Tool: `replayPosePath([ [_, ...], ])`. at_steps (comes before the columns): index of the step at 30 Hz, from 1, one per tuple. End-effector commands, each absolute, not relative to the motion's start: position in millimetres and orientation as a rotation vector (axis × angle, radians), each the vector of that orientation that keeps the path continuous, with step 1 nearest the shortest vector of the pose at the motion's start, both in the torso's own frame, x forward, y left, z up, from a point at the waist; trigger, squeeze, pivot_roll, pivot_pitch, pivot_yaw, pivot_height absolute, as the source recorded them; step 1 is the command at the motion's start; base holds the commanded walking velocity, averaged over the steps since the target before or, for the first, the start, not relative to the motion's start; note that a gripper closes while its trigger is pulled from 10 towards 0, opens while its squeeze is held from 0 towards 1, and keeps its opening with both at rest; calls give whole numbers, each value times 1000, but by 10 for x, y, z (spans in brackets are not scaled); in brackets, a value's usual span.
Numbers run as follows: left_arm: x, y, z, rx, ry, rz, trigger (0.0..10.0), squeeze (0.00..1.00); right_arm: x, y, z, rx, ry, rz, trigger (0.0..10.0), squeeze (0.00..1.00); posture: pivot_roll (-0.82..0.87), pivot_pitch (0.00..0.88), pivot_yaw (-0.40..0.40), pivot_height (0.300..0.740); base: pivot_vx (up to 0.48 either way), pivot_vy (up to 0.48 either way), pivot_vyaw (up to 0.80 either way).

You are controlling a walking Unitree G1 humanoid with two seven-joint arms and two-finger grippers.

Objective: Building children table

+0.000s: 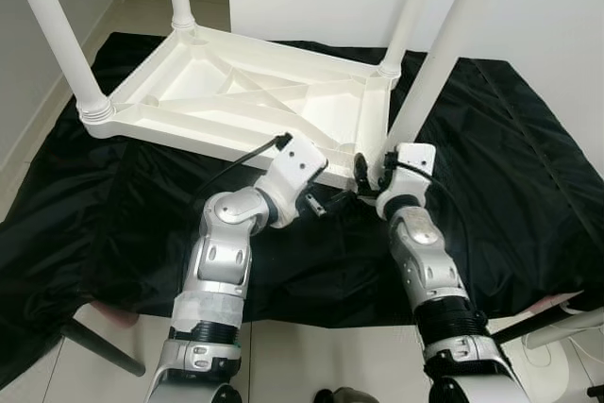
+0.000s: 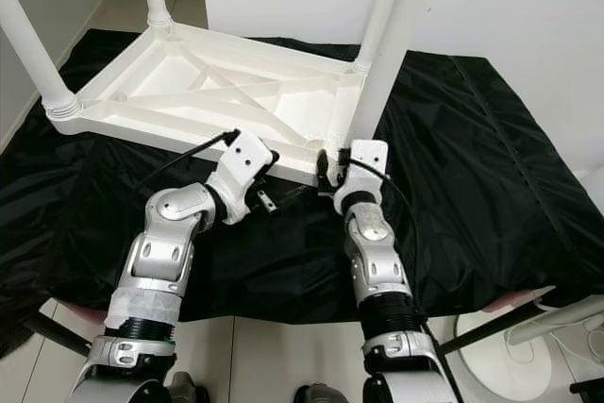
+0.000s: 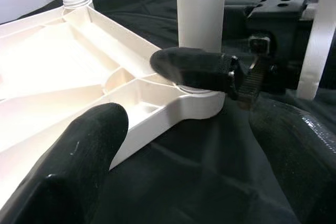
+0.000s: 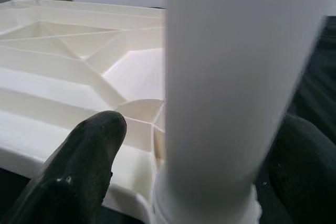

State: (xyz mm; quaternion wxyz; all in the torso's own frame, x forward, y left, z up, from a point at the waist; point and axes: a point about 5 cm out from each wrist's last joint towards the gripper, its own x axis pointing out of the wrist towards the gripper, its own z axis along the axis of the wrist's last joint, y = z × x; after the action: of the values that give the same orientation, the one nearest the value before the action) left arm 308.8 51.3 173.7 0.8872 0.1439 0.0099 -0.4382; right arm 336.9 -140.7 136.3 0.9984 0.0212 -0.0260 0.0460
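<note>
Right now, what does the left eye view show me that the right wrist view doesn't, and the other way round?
The left eye view takes in the whole upturned table top on the black sheet, all four legs, and both arms, with the left gripper and right gripper at the near corner. The right wrist view adds the close detail: the right gripper's fingers sit either side of the near leg, one clear of it. Both share that leg standing in its corner socket and the ribbed underside.
</note>
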Motion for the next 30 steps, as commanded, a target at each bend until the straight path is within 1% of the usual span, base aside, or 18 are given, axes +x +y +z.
replayPosePath([
  [1, 3175, 558, 1757, 272, -18, -572, 10000, 0, 3398, -1584, 1284, -22, -13, 281, 10000, 0, -6, 0, -44, 740, 0, 0, 0],
  [2, 3175, 558, 1757, 272, -18, -572, 10000, 0, 3398, -1584, 1284, -22, -13, 281, 10000, 0, -6, 0, -44, 740, 0, 0, 0],
  [4, 3180, 547, 1761, 278, -20, -581, 10000, 0, 3420, -1651, 1277, -60, -2, 388, 10000, 0, -6, 0, -43, 740, 0, 0, 0],
  [7, 3184, 548, 1767, 280, -22, -582, 10000, 0, 3448, -1665, 1292, -73, 0, 431, 10000, 0, -1, 0, -44, 740, 0, 0, 0],
  [8, 3192, 551, 1777, 283, -25, -583, 10000, 0, 3507, -1683, 1336, -120, -7, 483, 10000, 0, 1, 0, -43, 740, 0, 0, 0],
  [13, 3206, 547, 1797, 289, -33, -583, 10000, 0, 3633, -1655, 1451, -159, -8, 579, 10000, 0, 8, 0, -43, 740, 0, 0, 0],
  [20, 3213, 540, 1809, 292, -38, -584, 10000, 0, 3700, -1637, 1477, -171, 14, 625, 10000, 0, 12, 0, -42, 740, 0, 0, 0],
  [21, 3214, 537, 1812, 292, -39, -584, 10000, 0, 3711, -1633, 1466, -185, 30, 641, 1020, 0, 13, 0, -42, 740, 0, 0, 0],
  [22, 3214, 537, 1812, 292, -39, -584, 10000, 0, 3711, -1633, 1466, -185, 30, 641, 1020, 0, 13, 0, -42, 740, 0, 0, 0],
  [23, 3214, 536, 1815, 293, -41, -583, 10000, 0, 3717, -1631, 1454, -194, 43, 653, 0, 0, 17, 0, -45, 740, 0, 0, 0],
  [30, 3211, 546, 1817, 293, -43, -576, 10000, 0, 3693, -1714, 1345, -214, 102, 675, 0, 0, 21, 0, -48, 740, 0, 0, 0],
])
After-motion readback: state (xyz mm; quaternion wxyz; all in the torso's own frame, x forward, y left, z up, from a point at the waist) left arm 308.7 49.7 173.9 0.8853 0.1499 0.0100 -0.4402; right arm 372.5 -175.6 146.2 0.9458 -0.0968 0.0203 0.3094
